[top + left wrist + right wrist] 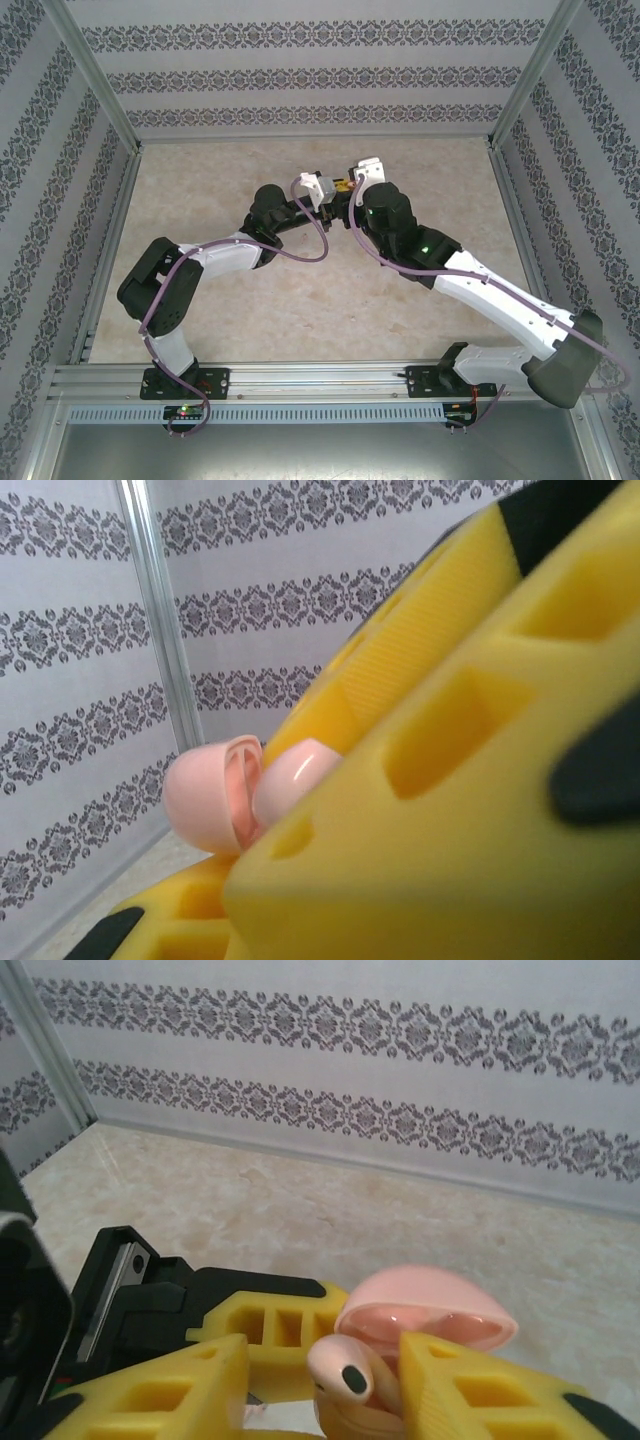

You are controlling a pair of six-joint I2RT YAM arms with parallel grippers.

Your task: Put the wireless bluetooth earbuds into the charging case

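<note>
Plainly, the left gripper (335, 188) is clamped on the case (425, 1312), a smooth, glossy pink clamshell over the middle of the table (300, 1210), its domed lid (205, 795) swung up. A bud (345, 1370) of the same pale pink sits at the case's mouth, rounded and shiny, with a dark oval patch on its face. The right gripper (325, 1365) flanks it, jaws apart, one blocky finger (470, 1390) on each side and neither pinching the bud. The fingers are matte yellow plastic, ribbed, with square hollows. The table is mottled beige, like stone; the wall (350, 1040) carries bands of grey damask.
</note>
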